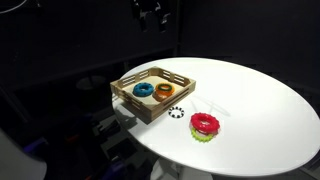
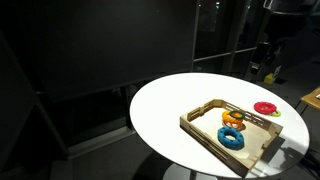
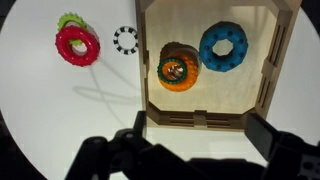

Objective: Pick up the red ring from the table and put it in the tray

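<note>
I am holding my fingers point(image 3: 100, 158) wide above the worktop point(image 3: 60, 110), judging the red ring point(image 3: 77, 45) near its edge light, rigid and slick, best pinched across one thick side.

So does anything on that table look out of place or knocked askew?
Nothing is spilled or broken. The red ring lies off-centre on a green toothed ring on the table, outside the tray, and the orange ring overlaps a brown piece.

Glossy red ring point(image 3: 64, 47), flat, outside tray point(image 3: 230, 100)
</note>
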You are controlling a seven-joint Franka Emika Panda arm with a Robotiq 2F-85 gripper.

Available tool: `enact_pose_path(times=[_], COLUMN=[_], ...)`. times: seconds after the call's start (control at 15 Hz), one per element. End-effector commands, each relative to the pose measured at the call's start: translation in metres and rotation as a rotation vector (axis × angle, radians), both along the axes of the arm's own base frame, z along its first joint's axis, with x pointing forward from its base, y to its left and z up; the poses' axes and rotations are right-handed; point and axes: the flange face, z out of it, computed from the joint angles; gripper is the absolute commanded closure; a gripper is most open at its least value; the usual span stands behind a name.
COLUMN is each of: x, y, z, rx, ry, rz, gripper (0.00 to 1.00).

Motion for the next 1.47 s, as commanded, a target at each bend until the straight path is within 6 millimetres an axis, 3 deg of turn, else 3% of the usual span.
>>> enact_pose_path(times=[0.0,0.4,0.93,1.2,1.4], x=[0.024,0.039,0.035,0.035,0.03], y=[-0.027,-0.081,-0.143,-0.165,-0.163], z=[0.0,-0.02,-0.06,-0.075,-0.078], rx=[-0.021,-0.049,-0.054,-0.076,-0.061], ry=[0.02,0.056,0.109,0.126,0.143], rz=[-0.098,-0.222,-0.302,-0.329,-0.329], gripper=[0.0,0.0,0.0,0.0,0.0])
